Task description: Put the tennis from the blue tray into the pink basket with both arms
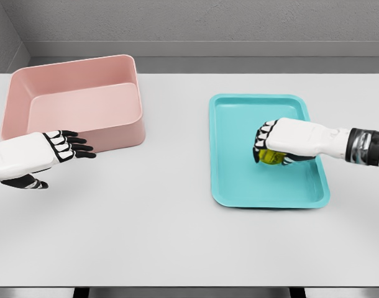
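Note:
A yellow-green tennis ball [271, 156] lies in the blue tray [239, 180] on the right side of the table. My right hand [267, 149] reaches in from the right and is curled over the ball, hiding most of it. The pink basket [124, 133] stands at the back left and looks empty. My left hand [71, 146] hovers just in front of the basket's near wall, fingers stretched out flat and holding nothing.
The white table [158, 230] runs to a front edge near the bottom of the view. A grey wall stands behind the table.

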### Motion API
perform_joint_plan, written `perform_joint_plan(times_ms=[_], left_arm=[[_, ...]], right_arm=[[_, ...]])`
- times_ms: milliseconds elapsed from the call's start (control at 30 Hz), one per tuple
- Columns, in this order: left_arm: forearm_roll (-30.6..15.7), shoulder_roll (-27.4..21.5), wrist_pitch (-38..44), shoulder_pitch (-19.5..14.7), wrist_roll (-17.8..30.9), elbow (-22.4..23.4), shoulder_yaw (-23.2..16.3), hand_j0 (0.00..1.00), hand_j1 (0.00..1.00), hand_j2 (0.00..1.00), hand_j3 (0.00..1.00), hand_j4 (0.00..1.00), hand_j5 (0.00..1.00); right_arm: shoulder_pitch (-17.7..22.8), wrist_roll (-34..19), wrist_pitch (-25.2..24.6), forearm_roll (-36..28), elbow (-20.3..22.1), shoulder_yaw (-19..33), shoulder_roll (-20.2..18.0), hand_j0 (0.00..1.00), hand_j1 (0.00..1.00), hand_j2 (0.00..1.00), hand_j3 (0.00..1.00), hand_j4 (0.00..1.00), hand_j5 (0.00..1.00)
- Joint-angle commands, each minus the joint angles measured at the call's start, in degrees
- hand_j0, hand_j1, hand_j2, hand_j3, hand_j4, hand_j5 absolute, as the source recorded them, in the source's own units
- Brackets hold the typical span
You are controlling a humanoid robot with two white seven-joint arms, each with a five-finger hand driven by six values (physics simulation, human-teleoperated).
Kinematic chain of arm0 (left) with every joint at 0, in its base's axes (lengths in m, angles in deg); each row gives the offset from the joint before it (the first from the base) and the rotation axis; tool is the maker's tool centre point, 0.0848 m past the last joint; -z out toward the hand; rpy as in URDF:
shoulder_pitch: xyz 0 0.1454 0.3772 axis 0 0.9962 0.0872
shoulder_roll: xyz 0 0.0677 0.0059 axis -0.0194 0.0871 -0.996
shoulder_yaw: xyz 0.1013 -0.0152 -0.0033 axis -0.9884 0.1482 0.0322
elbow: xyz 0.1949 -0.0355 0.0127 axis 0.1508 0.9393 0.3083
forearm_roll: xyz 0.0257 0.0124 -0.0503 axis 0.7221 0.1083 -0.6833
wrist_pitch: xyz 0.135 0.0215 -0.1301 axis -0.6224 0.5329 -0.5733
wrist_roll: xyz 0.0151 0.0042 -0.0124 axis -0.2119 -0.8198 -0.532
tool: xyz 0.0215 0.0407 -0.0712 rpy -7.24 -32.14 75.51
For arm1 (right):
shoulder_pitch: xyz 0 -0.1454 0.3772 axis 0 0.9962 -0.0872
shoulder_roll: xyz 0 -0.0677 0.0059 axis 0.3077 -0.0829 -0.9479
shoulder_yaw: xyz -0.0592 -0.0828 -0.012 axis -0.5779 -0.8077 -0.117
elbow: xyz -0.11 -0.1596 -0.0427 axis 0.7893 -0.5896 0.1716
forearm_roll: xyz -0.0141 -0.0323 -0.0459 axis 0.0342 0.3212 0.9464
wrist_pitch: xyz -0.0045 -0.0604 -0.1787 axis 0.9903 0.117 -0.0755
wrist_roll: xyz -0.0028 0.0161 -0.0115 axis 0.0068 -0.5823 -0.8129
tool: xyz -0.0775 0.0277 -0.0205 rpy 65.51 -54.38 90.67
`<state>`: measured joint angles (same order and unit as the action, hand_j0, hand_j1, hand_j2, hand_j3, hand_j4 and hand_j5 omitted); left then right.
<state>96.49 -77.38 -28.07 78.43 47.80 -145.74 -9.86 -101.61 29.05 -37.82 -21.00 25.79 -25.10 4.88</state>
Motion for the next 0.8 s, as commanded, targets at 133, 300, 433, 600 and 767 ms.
perform_joint_plan(times_ms=[133,300,433,600,767], left_arm=[[-0.36,-0.09,0.06,0.0,-0.03,-0.01,0.01,1.0,1.0,1.0,1.0,1.0,1.0],[-0.1,-0.09,0.06,0.0,-0.03,-0.01,0.01,1.0,1.0,1.0,1.0,1.0,1.0],[-0.1,-0.09,0.06,0.0,-0.03,-0.01,0.01,1.0,1.0,1.0,1.0,1.0,1.0],[-0.1,-0.09,0.06,0.0,0.06,-0.01,0.01,1.0,1.0,1.0,1.0,1.0,1.0],[0.25,-0.09,0.06,0.09,0.06,-0.01,0.01,1.0,1.0,1.0,1.0,1.0,1.0]], right_arm=[[-1.05,-1.93,-0.15,1.94,4.71,-0.44,2.98,0.43,0.43,0.43,0.43,0.43,0.43],[-1.85,-2.28,-0.15,3.0,5.94,-0.7,4.3,0.42,0.42,0.42,0.42,0.42,0.42],[-2.29,-2.54,-0.15,3.79,6.29,-0.79,6.14,0.42,0.42,0.42,0.42,0.42,0.42],[-4.13,-2.81,-0.15,5.28,6.29,-3.43,9.04,0.42,0.42,0.42,0.42,0.42,0.42],[-5.54,-4.65,-0.15,6.78,6.29,-5.54,12.82,0.4,0.4,0.4,0.4,0.4,0.4]])
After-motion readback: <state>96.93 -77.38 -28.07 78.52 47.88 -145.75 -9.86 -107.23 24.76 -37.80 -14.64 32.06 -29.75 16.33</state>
